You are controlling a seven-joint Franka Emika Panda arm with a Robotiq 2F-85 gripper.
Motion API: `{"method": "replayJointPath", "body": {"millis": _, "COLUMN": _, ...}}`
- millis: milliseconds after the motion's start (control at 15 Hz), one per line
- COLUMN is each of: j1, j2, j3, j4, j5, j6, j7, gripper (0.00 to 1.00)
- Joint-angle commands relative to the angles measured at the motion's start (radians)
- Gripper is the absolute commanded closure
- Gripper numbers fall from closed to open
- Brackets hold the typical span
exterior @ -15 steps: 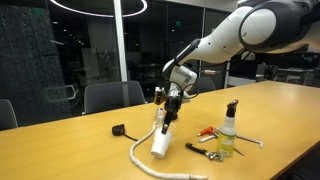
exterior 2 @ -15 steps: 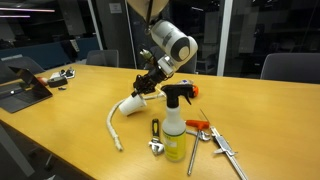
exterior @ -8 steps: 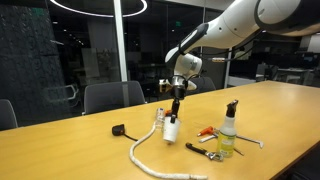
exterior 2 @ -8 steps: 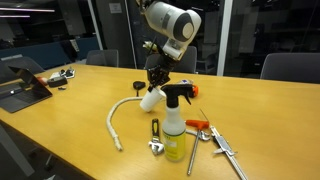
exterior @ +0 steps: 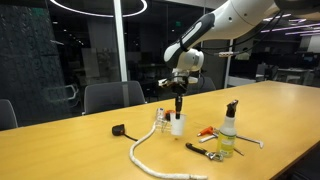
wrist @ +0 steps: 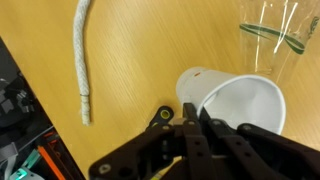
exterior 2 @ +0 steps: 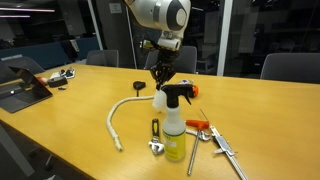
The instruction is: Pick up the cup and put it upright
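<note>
The white cup [exterior: 177, 125] hangs mouth-up from my gripper [exterior: 180, 108], close above the wooden table [exterior: 90, 155]; I cannot tell if its base touches. In an exterior view the cup [exterior 2: 159, 100] is partly hidden behind the spray bottle [exterior 2: 176, 125], under the gripper [exterior 2: 162, 84]. In the wrist view the fingers [wrist: 188, 122] are shut on the near rim of the cup [wrist: 240, 104], whose open mouth faces the camera.
A thick white rope [exterior: 148, 152] [exterior 2: 113, 118] [wrist: 82, 60] curves beside the cup. The spray bottle [exterior: 228, 130], red-handled tools [exterior: 207, 132], a wrench [exterior 2: 155, 138] and a black item [exterior: 118, 130] lie nearby. A clear container [wrist: 272, 36] stands close by. A device [exterior 2: 20, 95] sits at the table's end.
The gripper has lifted the cup from a tilted pose by the rope, swung it to vertical with the mouth up, and carried it toward the spray bottle.
</note>
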Motion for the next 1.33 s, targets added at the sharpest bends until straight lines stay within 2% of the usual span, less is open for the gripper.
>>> {"method": "replayJointPath", "body": {"millis": 0, "j1": 0.029, "j2": -0.042, "j3": -0.004, "j4": -0.096, "j5": -0.081, "j6": 0.136, "j7": 0.067, "gripper": 0.94}}
{"method": "replayJointPath", "body": {"millis": 267, "j1": 0.049, "j2": -0.044, "j3": -0.009, "j4": -0.167, "j5": -0.157, "j6": 0.28, "j7": 0.132, "gripper": 0.94}}
{"method": "replayJointPath", "body": {"millis": 667, "j1": 0.058, "j2": -0.048, "j3": -0.005, "j4": -0.238, "j5": -0.203, "j6": 0.38, "j7": 0.192, "gripper": 0.93}}
{"method": "replayJointPath", "body": {"millis": 733, "j1": 0.056, "j2": -0.05, "j3": -0.002, "j4": -0.242, "j5": -0.2, "j6": 0.381, "j7": 0.192, "gripper": 0.68}}
{"method": "replayJointPath", "body": {"millis": 800, "j1": 0.057, "j2": -0.052, "j3": -0.001, "j4": -0.245, "j5": -0.204, "j6": 0.381, "j7": 0.195, "gripper": 0.67}}
{"method": "replayJointPath", "body": {"millis": 867, "j1": 0.056, "j2": -0.054, "j3": 0.0, "j4": -0.248, "j5": -0.204, "j6": 0.379, "j7": 0.195, "gripper": 0.62}}
{"method": "replayJointPath", "body": {"millis": 1267, "j1": 0.052, "j2": -0.075, "j3": 0.005, "j4": -0.261, "j5": -0.201, "j6": 0.366, "j7": 0.187, "gripper": 0.16}}
